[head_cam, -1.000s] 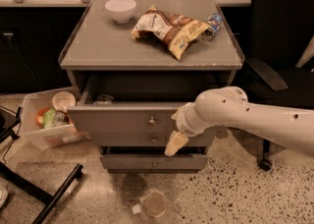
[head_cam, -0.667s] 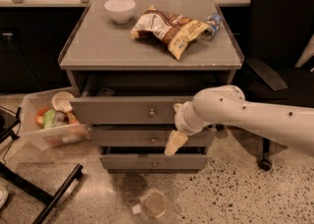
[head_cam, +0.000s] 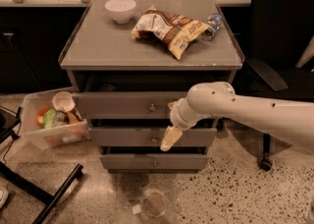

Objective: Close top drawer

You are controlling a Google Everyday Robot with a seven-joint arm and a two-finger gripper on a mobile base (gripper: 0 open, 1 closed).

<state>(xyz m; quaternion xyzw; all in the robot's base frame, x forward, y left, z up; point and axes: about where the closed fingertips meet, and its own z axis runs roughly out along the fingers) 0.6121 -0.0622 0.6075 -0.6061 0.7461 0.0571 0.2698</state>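
Note:
The top drawer (head_cam: 122, 106) is a wide grey front with a small round knob (head_cam: 152, 107). It stands out a little from the grey cabinet (head_cam: 147, 51), and a narrow dark gap shows above its front. Only a faint pale shape (head_cam: 107, 88) shows inside that gap. My gripper (head_cam: 168, 138) hangs from the white arm (head_cam: 245, 112) on the right. It points down, just right of the knob, in front of the top and middle drawer fronts. The middle drawer (head_cam: 127, 137) and bottom drawer (head_cam: 147, 161) sit below.
On the cabinet top are a white bowl (head_cam: 120, 9), crumpled snack bags (head_cam: 169, 26) and a small blue bottle (head_cam: 212, 24). A clear bin (head_cam: 51, 120) with cups stands at the left, a black chair (head_cam: 279, 46) at the right, and a cup (head_cam: 154, 203) lies on the floor.
The top drawer has slid back into the cabinet and now sticks out only a little. My arm and gripper have moved with it towards the cabinet.

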